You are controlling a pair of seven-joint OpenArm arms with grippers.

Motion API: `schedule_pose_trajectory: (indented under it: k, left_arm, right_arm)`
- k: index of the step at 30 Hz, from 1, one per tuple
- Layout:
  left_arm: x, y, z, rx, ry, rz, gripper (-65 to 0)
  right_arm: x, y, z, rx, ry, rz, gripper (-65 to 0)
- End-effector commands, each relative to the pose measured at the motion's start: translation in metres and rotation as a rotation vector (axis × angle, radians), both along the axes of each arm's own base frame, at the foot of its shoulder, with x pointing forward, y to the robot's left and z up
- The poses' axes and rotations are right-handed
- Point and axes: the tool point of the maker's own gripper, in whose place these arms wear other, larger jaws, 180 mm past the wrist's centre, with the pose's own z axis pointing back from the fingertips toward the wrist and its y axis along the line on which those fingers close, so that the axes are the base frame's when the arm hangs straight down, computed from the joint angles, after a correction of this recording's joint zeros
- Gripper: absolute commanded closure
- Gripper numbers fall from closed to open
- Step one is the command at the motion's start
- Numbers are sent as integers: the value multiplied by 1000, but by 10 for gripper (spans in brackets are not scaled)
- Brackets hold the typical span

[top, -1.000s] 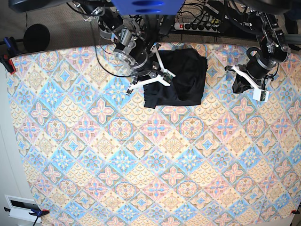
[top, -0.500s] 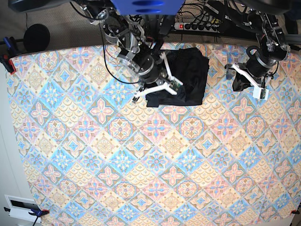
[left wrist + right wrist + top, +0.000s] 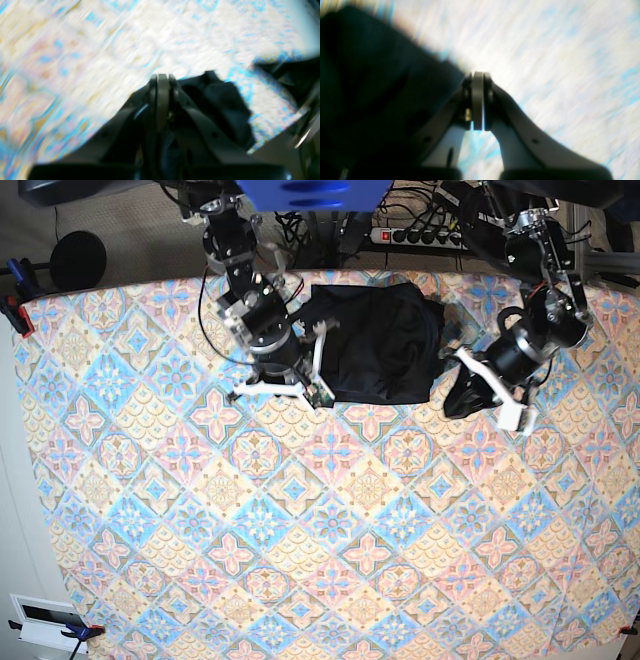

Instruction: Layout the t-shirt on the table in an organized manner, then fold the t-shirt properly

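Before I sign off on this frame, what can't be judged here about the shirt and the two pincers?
- Left wrist view: motion blur; whether the shut left pincer pinches the dark cloth beside it is unclear.
- Right wrist view: blurred; the t-shirt is a dark mass, and a grip by the right pincer cannot be confirmed.
- Base view: the t-shirt lies bunched, sleeves and collar hidden in its own folds; the table is cut off by the frame edges.

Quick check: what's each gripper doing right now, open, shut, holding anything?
Left gripper: shut, none of the black t-shirt hanging from it.
Right gripper: shut beside the t-shirt, nothing visibly between its jaws.
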Motion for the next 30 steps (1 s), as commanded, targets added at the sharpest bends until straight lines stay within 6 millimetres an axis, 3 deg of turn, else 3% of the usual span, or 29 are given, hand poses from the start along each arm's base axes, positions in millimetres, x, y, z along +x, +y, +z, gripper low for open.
schedule_pose_trajectory:
  k: [1, 3, 7, 12, 27, 30]
  left_arm:
    - [4, -2, 10, -10, -39, -8, -5]
    - [5, 1, 7, 20, -36, -2, -5]
    - [5, 15, -6, 145, -11, 24, -5]
    - [4, 22, -9, 174, -2, 37, -5]
    - [-13, 28, -22, 186, 31, 37, -5]
    - [-15, 27, -23, 182, 31, 39, -5]
  right_arm:
    - [11, 1, 16, 16, -57, -10, 0]
    - [4, 3, 14, 15, -42, -2, 0]
    - [-39, 31, -6, 28, 45, 88, 0]
    - [-62, 44, -15, -3, 98, 163, 0]
    - [-84, 90, -1, 38, 77, 307, 0]
    - [-80, 98, 5, 40, 51, 338, 0]
